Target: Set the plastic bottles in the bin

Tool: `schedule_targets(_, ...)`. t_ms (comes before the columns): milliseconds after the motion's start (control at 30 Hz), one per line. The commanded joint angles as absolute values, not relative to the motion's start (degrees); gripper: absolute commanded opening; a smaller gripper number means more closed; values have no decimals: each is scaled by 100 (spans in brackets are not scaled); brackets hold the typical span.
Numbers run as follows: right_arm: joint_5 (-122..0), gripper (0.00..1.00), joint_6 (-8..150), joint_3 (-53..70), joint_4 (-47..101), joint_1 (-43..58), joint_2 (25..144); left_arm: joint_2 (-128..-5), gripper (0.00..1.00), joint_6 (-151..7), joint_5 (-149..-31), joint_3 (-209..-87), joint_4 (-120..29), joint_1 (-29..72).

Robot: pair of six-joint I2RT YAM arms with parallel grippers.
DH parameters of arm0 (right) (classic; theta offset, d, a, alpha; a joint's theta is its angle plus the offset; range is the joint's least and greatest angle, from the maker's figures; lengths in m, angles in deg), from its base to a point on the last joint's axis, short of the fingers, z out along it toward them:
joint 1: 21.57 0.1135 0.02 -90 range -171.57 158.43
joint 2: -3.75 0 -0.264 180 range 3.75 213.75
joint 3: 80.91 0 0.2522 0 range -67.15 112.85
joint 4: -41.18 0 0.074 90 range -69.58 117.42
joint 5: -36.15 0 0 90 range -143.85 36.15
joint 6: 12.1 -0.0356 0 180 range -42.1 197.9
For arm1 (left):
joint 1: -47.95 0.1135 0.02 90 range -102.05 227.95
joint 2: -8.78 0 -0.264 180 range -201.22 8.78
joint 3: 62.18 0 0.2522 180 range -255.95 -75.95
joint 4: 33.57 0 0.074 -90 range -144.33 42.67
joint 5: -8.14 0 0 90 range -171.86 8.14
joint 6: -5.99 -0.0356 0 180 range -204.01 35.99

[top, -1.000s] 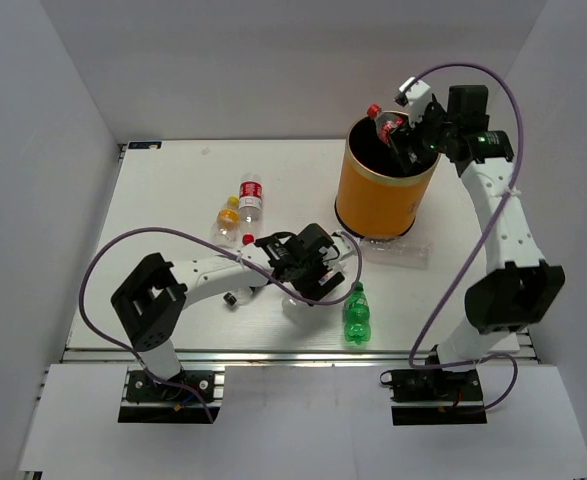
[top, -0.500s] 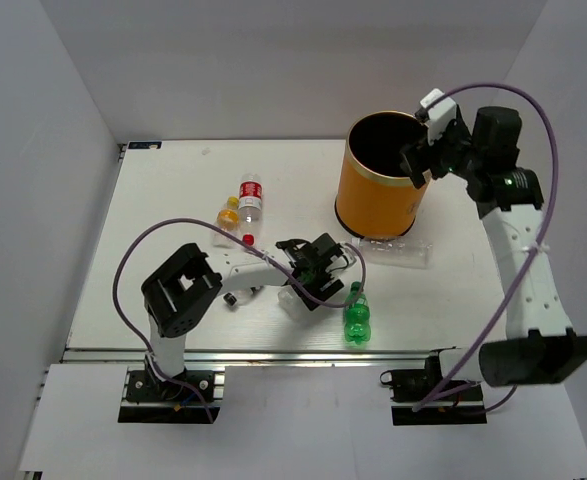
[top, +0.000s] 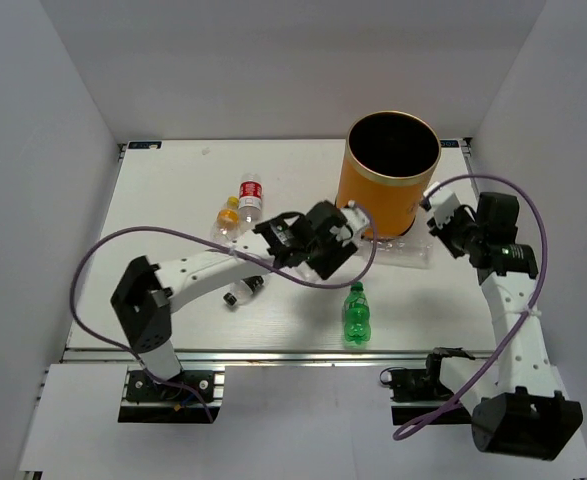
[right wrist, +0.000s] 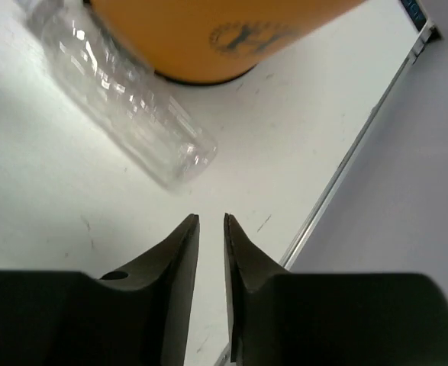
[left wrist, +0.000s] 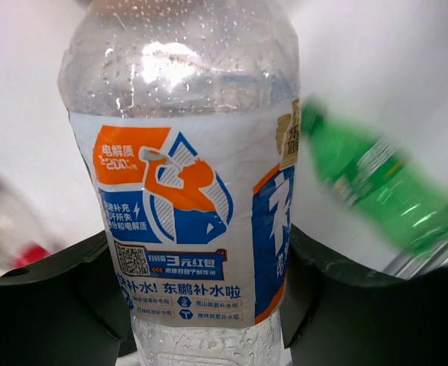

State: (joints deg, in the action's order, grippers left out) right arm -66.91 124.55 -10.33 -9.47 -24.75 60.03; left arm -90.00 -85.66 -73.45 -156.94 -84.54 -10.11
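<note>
My left gripper (top: 331,238) is shut on a clear plastic bottle (left wrist: 185,191) with a blue and orange label. It holds the bottle above the table, just left of the orange bin (top: 391,185). A green bottle (top: 355,312) lies near the front edge and shows blurred in the left wrist view (left wrist: 376,191). A clear bottle (top: 398,255) lies against the bin's foot (right wrist: 124,99). My right gripper (right wrist: 211,221) hangs low, right of the bin (right wrist: 208,30). Its jaws are nearly together with a thin gap and nothing between them.
A red-labelled bottle (top: 250,195) and a yellow-orange one (top: 229,213) lie at the centre left. A small clear bottle with a black cap (top: 240,294) lies under the left arm. The table's right rail (right wrist: 346,168) runs close beside my right gripper.
My left gripper closed on the labelled bottle and carried it up toward the bin. The right arm dropped its red-capped bottle into the bin, swung down to the bin's right, and narrowed its jaws.
</note>
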Motion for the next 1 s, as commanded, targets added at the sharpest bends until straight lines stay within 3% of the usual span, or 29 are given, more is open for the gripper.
schedule_targets(0,-6870,24,13097,-1299,-1063,-2649,5579,-8131,4,-8489,-7061,-16872,-8222,-1049)
schedule_targets(133,-7205,18,13387,-1704,-1319,-2833,5587,-8429,2,-8673,-6938,-18156,-8161,-944)
schedule_targets(233,-7310,23,13493,-2343,-1031,-2913,5587,-8998,2,-8796,-6938,-19238,-7925,-944)
schedule_targets(267,-7319,29,13520,-2442,-968,-2974,5535,-9166,2,-8797,-6938,-19692,-7845,-892)
schedule_targets(333,-7389,53,13555,-2748,-731,-3009,5509,-9692,4,-8875,-6877,-20056,-7626,-891)
schedule_targets(400,-7468,65,13599,-2856,-625,-3088,5421,-10054,9,-8937,-6771,-20557,-7301,-891)
schedule_targets(500,-7600,68,13591,-3075,-511,-3185,5263,-10512,15,-9042,-6561,-20725,-6537,-891)
schedule_targets(767,-7855,68,13687,-3488,-537,-3405,4849,-11268,16,-9043,-6288,-20584,-4646,-891)
schedule_targets(967,-7978,68,13889,-3875,-519,-3563,4673,-11743,28,-9043,-5893,-20892,-4249,-839)
